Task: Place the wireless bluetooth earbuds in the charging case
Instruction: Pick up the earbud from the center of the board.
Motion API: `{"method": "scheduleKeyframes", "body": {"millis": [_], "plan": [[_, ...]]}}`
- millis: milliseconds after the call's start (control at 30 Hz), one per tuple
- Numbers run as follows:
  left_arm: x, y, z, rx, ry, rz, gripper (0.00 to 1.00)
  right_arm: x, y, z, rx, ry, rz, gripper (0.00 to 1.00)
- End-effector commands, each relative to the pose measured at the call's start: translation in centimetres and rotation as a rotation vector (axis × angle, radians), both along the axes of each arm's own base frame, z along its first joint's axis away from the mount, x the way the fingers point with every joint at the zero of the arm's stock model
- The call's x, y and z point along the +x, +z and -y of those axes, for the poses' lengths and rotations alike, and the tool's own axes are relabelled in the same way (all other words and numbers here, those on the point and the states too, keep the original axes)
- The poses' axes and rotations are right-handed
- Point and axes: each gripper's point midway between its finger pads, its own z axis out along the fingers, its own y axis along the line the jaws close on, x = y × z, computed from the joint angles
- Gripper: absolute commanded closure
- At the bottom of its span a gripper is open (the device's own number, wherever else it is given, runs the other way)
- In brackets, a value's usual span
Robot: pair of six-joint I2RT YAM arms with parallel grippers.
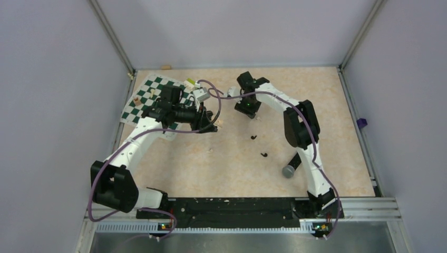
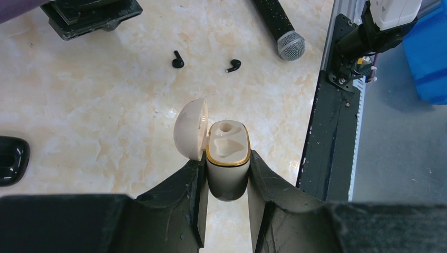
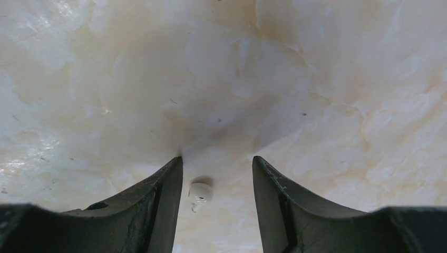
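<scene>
The left gripper [image 2: 227, 158] is clamped on a cream-white case [image 2: 227, 179], one finger flat against each side, holding it upright at the lower centre of the left wrist view. The case has a gold rim. Its domed lid [image 2: 191, 129] is swung open to the left, and the moulded sockets inside lie open to view. Past it, on the marbled table [image 2: 105, 105], the two black earbuds [image 2: 177, 59] lie in the upper middle of the frame, near each other but apart, both loose on the surface. The black charging case [image 2: 11, 159], glossy and rounded, sits at the left edge, cut off by the frame, well apart from the earbuds. A microphone [image 2: 279, 29] with a grey mesh head lies at the upper right, near the black rail [image 2: 329, 132]

The right gripper [image 3: 217, 158] is spread, its fingers low over the table at the bottom of the right wrist view. A small white earbud [image 3: 199, 194] lies on the surface between them, nearer the finger on the left of the frame and touching neither. In the overhead view this gripper points down at the upper centre of the table, above the black earbuds in the frame
</scene>
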Motion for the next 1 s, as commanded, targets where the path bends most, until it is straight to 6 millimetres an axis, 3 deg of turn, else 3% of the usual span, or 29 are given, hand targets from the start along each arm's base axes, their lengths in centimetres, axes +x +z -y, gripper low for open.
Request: {"method": "scheduleKeyframes", "body": {"millis": [0, 400, 633, 967], "plan": [[0.3, 0.7, 0.4, -0.024, -0.019, 0.036, 1.0, -0.9, -1.5, 2.3, -0.146, -0.015, -0.064, 0.49], [0.3, 0.6, 0.4, -0.024, -0.019, 0.033, 1.0, -3.6, -2.5, 2.9, -0.174, -0.005, -0.195, 0.51], [0.3, 0.6, 0.4, -0.023, -0.016, 0.036, 1.0, -3.4, -2.9, 2.2, -0.144, 0.011, -0.195, 0.58], [0.4, 0.5, 0.4, -0.02, -0.014, 0.033, 1.0, -2.2, -2.1, 1.3, -0.099, 0.045, -0.139, 0.53]]}}
